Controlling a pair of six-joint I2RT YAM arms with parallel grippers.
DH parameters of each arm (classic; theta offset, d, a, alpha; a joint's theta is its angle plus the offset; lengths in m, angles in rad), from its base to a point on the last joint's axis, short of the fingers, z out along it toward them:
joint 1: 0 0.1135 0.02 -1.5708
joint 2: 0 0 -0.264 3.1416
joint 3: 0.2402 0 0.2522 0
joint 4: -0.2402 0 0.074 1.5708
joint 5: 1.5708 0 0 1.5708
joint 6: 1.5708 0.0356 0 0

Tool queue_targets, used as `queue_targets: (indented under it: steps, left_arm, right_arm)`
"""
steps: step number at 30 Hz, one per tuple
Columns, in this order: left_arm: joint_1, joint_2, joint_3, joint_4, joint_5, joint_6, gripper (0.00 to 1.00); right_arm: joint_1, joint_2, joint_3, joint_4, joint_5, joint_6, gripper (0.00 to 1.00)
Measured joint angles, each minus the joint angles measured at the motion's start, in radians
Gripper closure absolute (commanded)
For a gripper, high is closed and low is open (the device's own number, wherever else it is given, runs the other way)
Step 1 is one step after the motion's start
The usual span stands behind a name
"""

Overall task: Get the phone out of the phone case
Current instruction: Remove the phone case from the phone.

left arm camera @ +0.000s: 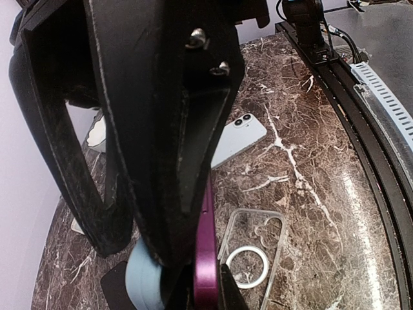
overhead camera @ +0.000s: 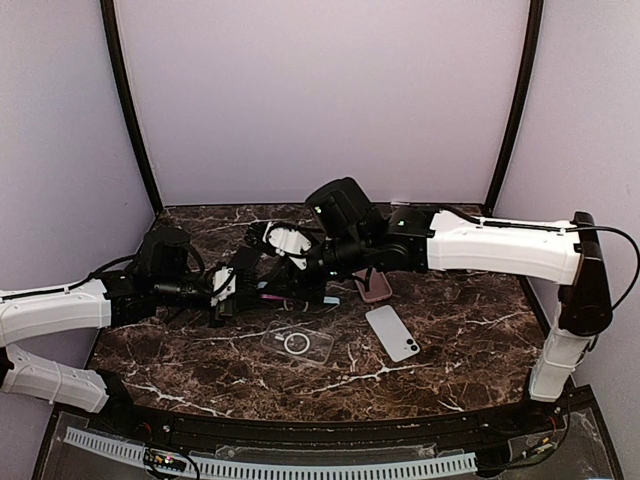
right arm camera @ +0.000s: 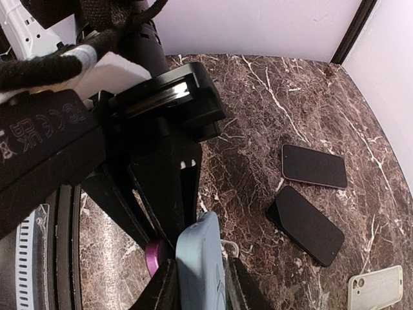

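- Tabletop [overhead camera: 470, 330] of dark brown, white-veined marble fills the middle of the overhead view, and the two arms meet above its left-centre.
- Thin purple phone [left arm camera: 205, 252] stands on edge at the bottom centre of the left wrist view. It is raised off the marble, with the soft light blue phone case [right arm camera: 200, 258] just to its left.
- Left end effector [left arm camera: 201, 290] is pressed together on the purple phone, with one black finger on each side of the phone's narrow edge.
- Right end effector [right arm camera: 197, 287] has its fingers close on either side of the light blue phone case at the bottom of the right wrist view. I cannot tell whether they are pressing on it.
- Clear plastic case with a white ring [overhead camera: 297, 343] lies flat in the lower centre of the overhead view.
- White phone with two camera lenses [overhead camera: 392, 332] lies flat just to the right of the clear case, without touching it.
- Two dark flat phones [right arm camera: 314, 166] [right arm camera: 305, 224] lie near each other at the right of the right wrist view.
- Pale case with a camera cut-out [right arm camera: 377, 287] sits in the lower right corner of that view.
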Motion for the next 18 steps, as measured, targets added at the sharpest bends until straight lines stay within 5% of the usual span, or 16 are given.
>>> queue_targets:
  steps: [18]
  left_arm:
    - [-0.002,0.000,0.000,-0.007,-0.015,0.000,1.00]
  right_arm:
    - [0.006,0.000,0.001,-0.017,0.000,-0.004,0.96]
